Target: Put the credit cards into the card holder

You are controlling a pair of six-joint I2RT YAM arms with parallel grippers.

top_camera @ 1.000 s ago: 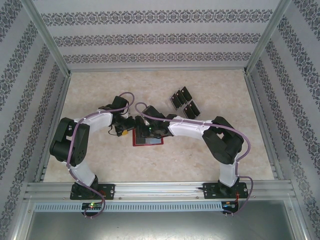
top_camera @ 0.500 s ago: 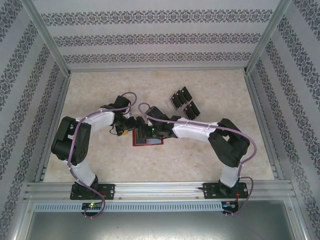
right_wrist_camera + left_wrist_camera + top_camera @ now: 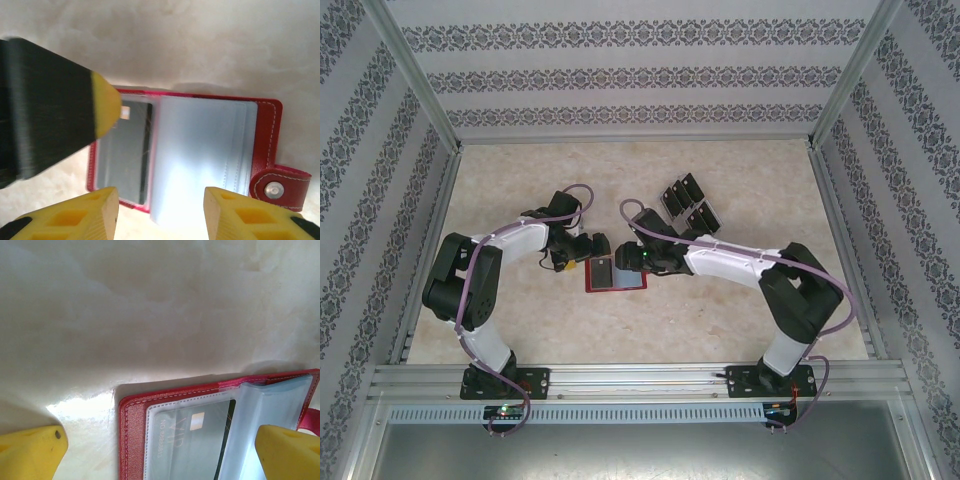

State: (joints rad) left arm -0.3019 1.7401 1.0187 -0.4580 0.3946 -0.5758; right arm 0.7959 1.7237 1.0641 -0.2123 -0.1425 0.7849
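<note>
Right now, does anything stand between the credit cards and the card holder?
No loose object shows between the credit cards and the open card holder. The right arm's wrist crosses that gap from above, and the right tool and left tool, both open, hang over the holder's pockets.

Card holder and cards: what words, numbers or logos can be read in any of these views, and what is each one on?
"VIP": on the card tucked in the card holder, in the left wrist view.
"NO" followed by a row of digits: on the same card; the digits are too blurred to read with certainty.
The credit cards standing in a clear rack on the table, in the top view: light markings, too small to read.
</note>
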